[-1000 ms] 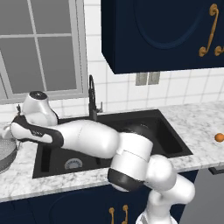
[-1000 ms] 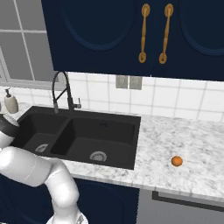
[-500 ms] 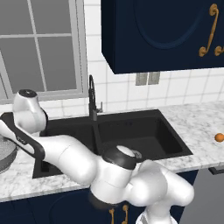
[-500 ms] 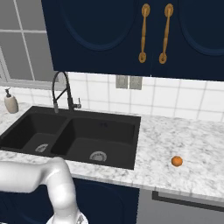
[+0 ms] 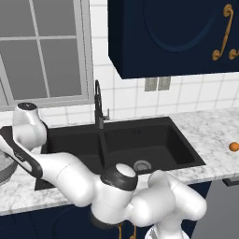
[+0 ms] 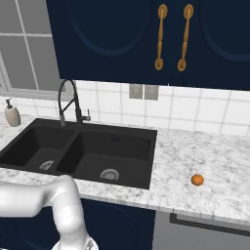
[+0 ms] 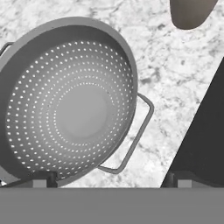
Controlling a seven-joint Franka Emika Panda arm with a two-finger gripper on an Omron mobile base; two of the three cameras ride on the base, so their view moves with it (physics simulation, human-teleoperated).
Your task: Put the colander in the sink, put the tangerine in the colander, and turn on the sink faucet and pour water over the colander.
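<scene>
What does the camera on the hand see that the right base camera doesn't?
The hand view looks down into the colander, showing its holes and wire handle, with the open gripper above it. The right base view gives the tangerine, faucet and both sink basins. Both show marble counter and a soap bottle.

I'm getting flat, even light across all three feeds, bright enough everywhere, with no single lamp standing out. The sink (image 6: 78, 146) is reading as a near-uniform black, its inner walls barely separating. Directly under the gripper (image 7: 109, 181), the colander (image 7: 65, 105) is showing soft shading, paler at its centre and darker along its wall, and its wire handle is casting only a faint shadow on the marble counter (image 7: 175, 83). Nothing is glaring. Edges are looking slightly soft and jagged, and I'm seeing no bending at the borders.
</scene>
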